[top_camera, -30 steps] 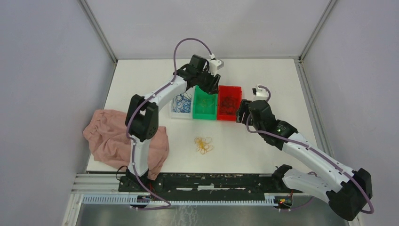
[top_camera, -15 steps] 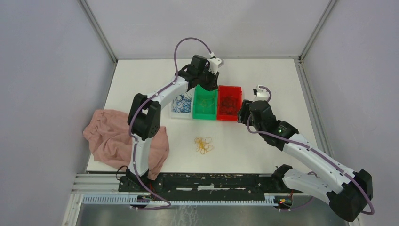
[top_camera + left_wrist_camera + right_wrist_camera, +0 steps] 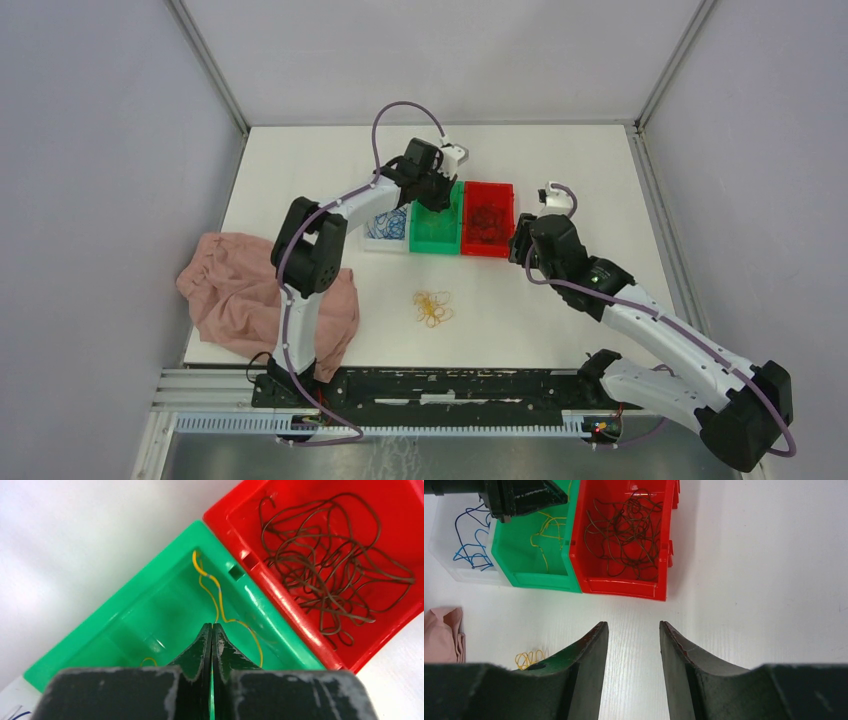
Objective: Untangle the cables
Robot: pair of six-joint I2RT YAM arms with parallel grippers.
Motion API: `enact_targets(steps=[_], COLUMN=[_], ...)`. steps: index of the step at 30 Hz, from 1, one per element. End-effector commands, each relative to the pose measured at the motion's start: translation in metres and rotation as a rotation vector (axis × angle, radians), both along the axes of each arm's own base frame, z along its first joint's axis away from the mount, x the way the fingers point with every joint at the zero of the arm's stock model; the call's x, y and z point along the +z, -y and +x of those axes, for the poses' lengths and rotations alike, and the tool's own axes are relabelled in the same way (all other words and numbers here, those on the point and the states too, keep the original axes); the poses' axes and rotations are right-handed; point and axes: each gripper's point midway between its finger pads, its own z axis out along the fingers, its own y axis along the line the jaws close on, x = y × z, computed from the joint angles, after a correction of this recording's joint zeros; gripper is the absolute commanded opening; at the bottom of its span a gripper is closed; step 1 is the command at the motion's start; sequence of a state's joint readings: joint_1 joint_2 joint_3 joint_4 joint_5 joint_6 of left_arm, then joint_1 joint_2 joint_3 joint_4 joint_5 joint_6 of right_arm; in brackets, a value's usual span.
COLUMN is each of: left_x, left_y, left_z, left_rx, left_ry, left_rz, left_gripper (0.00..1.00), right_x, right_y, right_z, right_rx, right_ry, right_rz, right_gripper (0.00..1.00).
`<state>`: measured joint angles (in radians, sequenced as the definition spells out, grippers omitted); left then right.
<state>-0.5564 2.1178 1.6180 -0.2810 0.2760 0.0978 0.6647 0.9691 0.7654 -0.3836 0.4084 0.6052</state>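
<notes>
Seemingly cables (image 3: 626, 530), four clumps; bins (image 3: 624, 587), three

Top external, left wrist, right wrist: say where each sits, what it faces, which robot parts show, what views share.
Top external: above, behind the bases, looking down; left arm, right arm.
Left wrist: over green bin, looking in; left gripper shut on yellow cable.
Right wrist: above table, facing red bin; right gripper open.
All share that bin.

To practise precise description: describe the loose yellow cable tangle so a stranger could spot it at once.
On the white table, find the row of three bins. In front of the green bin in the middle, toward the arm bases, lies a small yellow cable tangle. It alone lies outside the bins.
</notes>
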Motion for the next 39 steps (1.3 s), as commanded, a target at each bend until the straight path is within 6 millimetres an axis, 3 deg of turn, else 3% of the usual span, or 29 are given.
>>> enact_targets(steps=[1, 11, 14, 18, 19, 22, 25, 27, 32, 39], left_x=[0.028, 0.007, 0.018, 0.055, 0.065, 0.089, 0.107, 0.115, 0.137, 0.156], left_y=[-0.004, -0.007, -0.008, -0.012, -0.014, -0.024, -0.038, -0.051, -0.077, -0.089], left_z=[0.010, 0.005, 0.004, 0.002, 0.000, -0.011, -0.030, -0.043, -0.083, -0.133], left_rx=[-0.005, 0.006, 0.002, -0.012, -0.019, -0.041, -0.062, -0.068, -0.099, -0.165], left_ry=[0.111, 0.082, 0.092, 0.115, 0.114, 0.089, 0.061, 0.041, 0.015, 0.013], left_rz=[-0.015, -0.005, -0.005, -0.018, -0.020, -0.026, -0.046, -0.058, -0.072, -0.117], left_gripper=[0.03, 0.03, 0.03, 0.05, 0.10, 0.43, 0.66, 0.76, 0.86, 0.88], right_x=[0.005, 0.003, 0.003, 0.003, 0.002, 0.001, -0.003, -0.010, -0.044, -0.095], right_y=[0.004, 0.006, 0.005, -0.006, -0.011, -0.030, -0.064, -0.093, -0.142, -0.155], right_z=[0.001, 0.000, 0.001, 0.001, 0.001, -0.002, -0.013, -0.026, -0.048, -0.051], right_rx=[-0.018, -0.023, -0.016, 0.038, 0.061, 0.152, 0.303, 0.437, 0.659, 0.733], right_ry=[0.025, 0.025, 0.023, 0.026, 0.025, 0.026, 0.012, -0.020, -0.137, -0.233], right_rz=[0.010, 0.003, -0.002, 0.017, 0.024, 0.036, 0.049, 0.071, 0.087, 0.030], right_gripper=[0.46, 0.45, 0.45, 0.56, 0.59, 0.67, 0.68, 0.66, 0.63, 0.59])
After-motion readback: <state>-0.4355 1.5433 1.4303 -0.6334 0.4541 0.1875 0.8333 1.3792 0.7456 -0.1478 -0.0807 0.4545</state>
